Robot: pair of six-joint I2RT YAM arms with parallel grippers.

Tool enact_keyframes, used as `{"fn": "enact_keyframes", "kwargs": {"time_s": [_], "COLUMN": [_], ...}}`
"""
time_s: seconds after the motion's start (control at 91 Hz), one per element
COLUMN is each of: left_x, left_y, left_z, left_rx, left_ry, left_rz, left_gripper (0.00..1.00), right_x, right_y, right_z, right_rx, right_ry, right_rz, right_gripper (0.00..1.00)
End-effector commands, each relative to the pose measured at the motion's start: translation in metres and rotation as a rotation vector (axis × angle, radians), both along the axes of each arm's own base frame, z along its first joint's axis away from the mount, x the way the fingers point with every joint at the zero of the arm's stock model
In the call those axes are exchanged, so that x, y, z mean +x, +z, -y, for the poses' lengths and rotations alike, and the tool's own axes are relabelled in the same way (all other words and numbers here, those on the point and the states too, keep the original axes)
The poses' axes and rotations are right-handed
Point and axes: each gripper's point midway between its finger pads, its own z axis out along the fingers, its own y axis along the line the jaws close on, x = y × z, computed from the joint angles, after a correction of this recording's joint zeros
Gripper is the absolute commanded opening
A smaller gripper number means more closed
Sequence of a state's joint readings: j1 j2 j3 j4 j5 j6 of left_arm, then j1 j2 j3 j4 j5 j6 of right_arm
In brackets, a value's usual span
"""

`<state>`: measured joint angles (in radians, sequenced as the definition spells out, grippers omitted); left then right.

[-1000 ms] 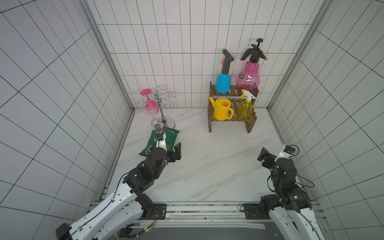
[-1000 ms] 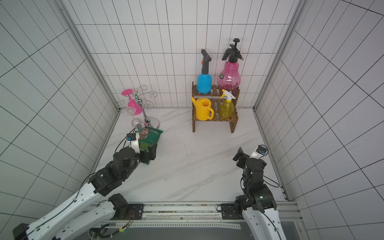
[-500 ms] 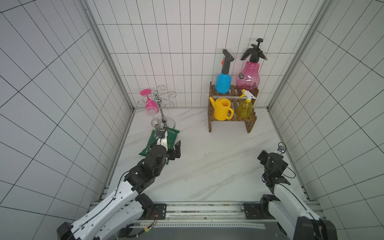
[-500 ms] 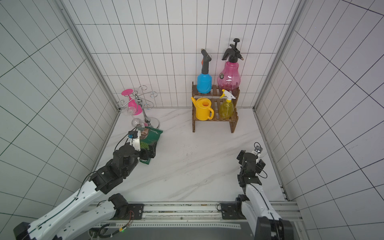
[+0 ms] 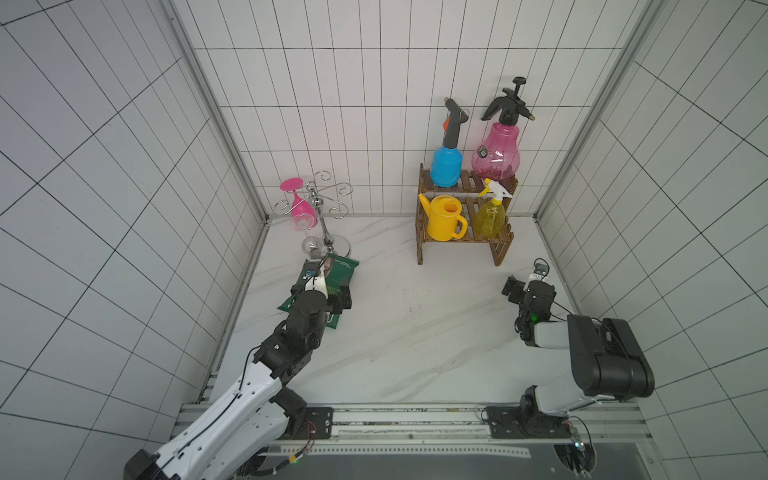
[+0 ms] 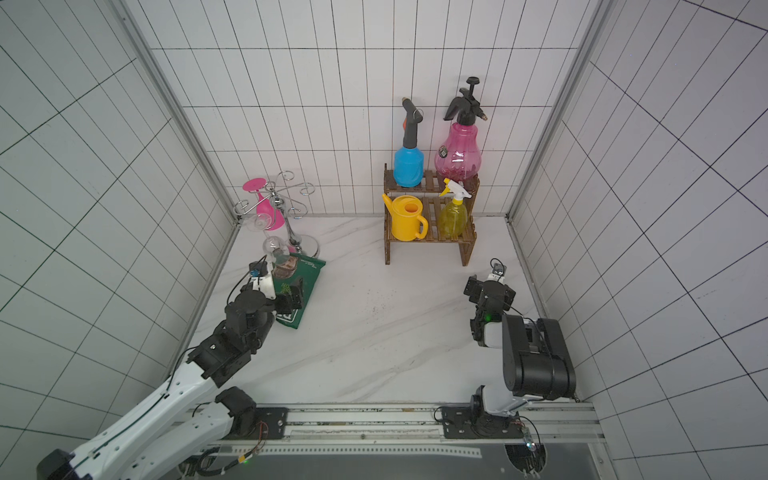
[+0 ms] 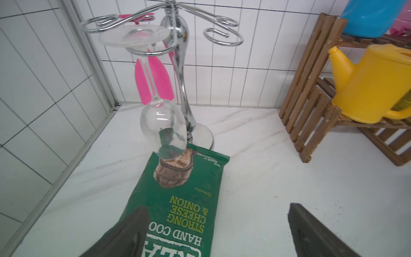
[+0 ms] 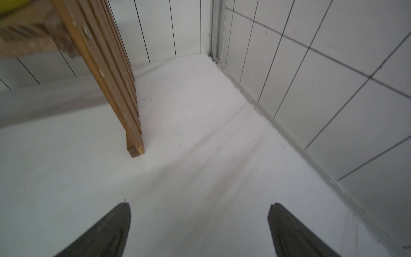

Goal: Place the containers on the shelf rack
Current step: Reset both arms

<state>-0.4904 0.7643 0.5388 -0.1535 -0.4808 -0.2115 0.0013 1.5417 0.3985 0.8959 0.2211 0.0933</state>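
the shelf rack [image 5: 420, 232] stands at the far right of the tabletop [image 5: 415, 332], its back against the far tiled wall. all four containers are on it, upright. on the upper tier the blue sprayer [image 5: 446, 166] is on the left and the pink sprayer [image 5: 496, 153] on the right, just beside each other. on the lower tier the yellow watering can [image 5: 444, 220] sits on the left, spout pointing left and handle right. the translucent yellow trigger bottle [image 5: 490, 216] sits on the right, its white trigger head rising in front of the upper tier's edge. both top views show the same layout.

the left fingers [image 5: 345, 297] are spread wide and hold nothing. they hover over the near half of a green snack bag [image 5: 343, 268] lying flat at the left of the tabletop. in the left wrist view one finger [image 7: 124, 233] overlaps the bag's printed face and the other is over bare marble. neither touches the bag.

just beyond the bag's far end stands a chrome glass holder [image 5: 324, 226]. a pink wine glass [image 5: 299, 208] and a clear wine glass [image 5: 312, 248] hang from it bowl down.

the right fingers [image 5: 510, 286] are also spread wide and empty. they are low over bare tabletop by the right wall, on the near side of the rack's right leg and apart from it.
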Motion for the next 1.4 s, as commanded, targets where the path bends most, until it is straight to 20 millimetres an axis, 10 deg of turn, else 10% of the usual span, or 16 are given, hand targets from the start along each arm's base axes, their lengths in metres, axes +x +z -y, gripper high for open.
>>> {"fn": "enact_keyframes", "kwargs": {"time_s": [0.0,0.451,0.736,1.385], "left_x": [0.017,0.061,0.114,0.115], "left_y": [-0.002,-0.082,-0.109,-0.114], "left_z": [-0.038,-0.114,-0.098,-0.098], "left_rx": [0.002,0.053,-0.068,-0.02], "left_ry": [0.148,0.257,0.044,0.112], "left_rz": [0.049,-0.016,0.065,-0.01], "left_gripper": [0.99,0.98,0.98,0.98], "right_x": [0.0,-0.001,-0.002,-0.032], "right_y": [-0.001,-0.004,-0.005,0.009], "right_z": [-0.002,-0.002,-0.002,0.004], "right_rx": [-0.03,-0.027,-0.026,-0.021], "right_ry": [0.006,0.008,0.008,-0.03], "right_rz": [-0.024,-0.04,-0.042,0.125], "right_gripper": [0.99,0.99,0.99,0.99]}}
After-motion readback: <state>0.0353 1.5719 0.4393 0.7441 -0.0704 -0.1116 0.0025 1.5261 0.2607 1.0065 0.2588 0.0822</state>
